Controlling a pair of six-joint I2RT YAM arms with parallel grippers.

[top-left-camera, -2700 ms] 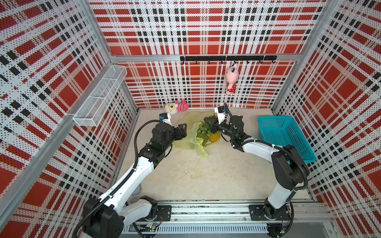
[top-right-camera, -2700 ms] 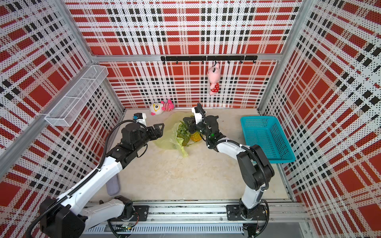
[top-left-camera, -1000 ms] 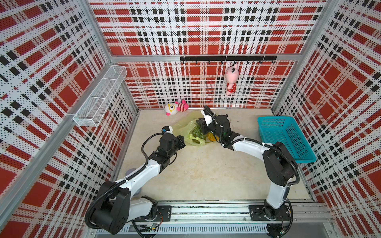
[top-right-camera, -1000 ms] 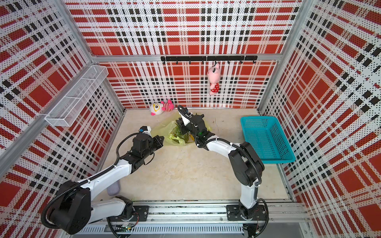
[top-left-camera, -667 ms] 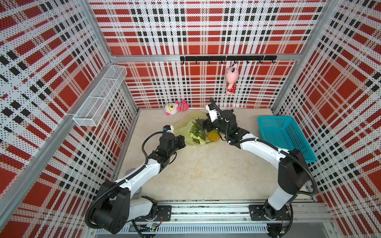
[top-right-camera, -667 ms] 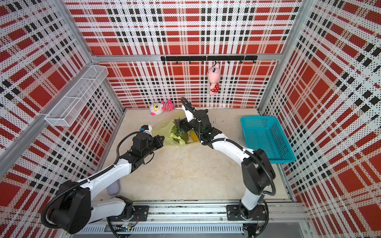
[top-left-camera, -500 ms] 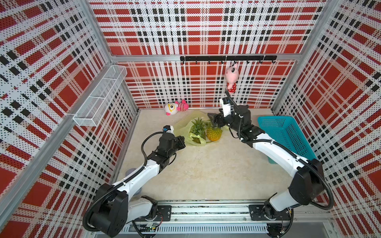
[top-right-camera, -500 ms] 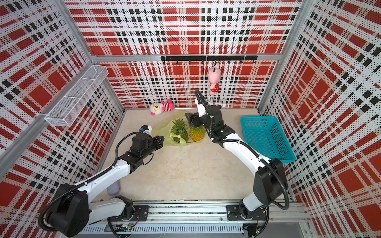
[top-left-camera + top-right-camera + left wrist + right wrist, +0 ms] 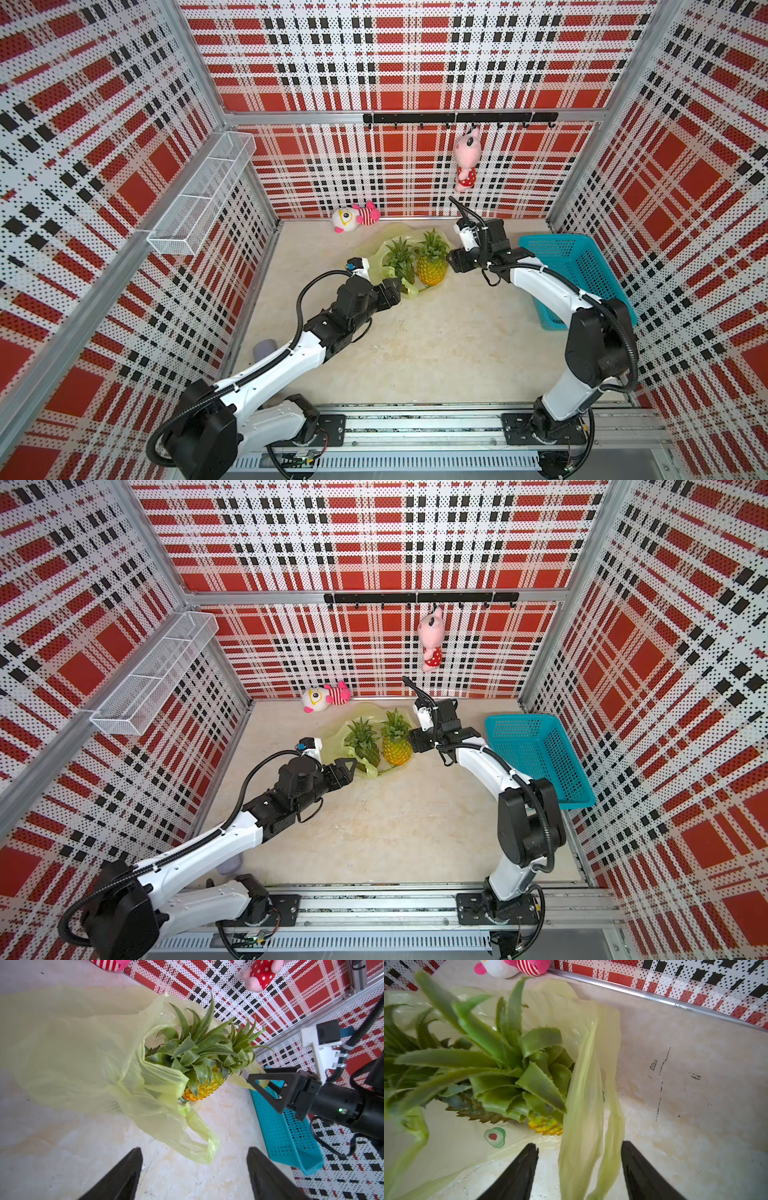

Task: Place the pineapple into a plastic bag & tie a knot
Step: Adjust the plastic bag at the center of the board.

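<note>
Presently found plastic bag slumped on bench near back edge, mouth gaping, unknotted. Noted yellow pineapple and green pineapple upright side by side at bag mouth, green pineapple partly wrapped in plastic, yellow pineapple at mouth's rim. Cannot tell whether either sits fully inside. Observed left claw wide, well above bench, holding nothing, with one handle strap lying loose just ahead of fingertips. Observed right claw beside yellow pineapple, jaws apart, second strap running between fingers with gaps either side, not pinched. Logged turquoise basket along right edge, well apart from bag.
</note>
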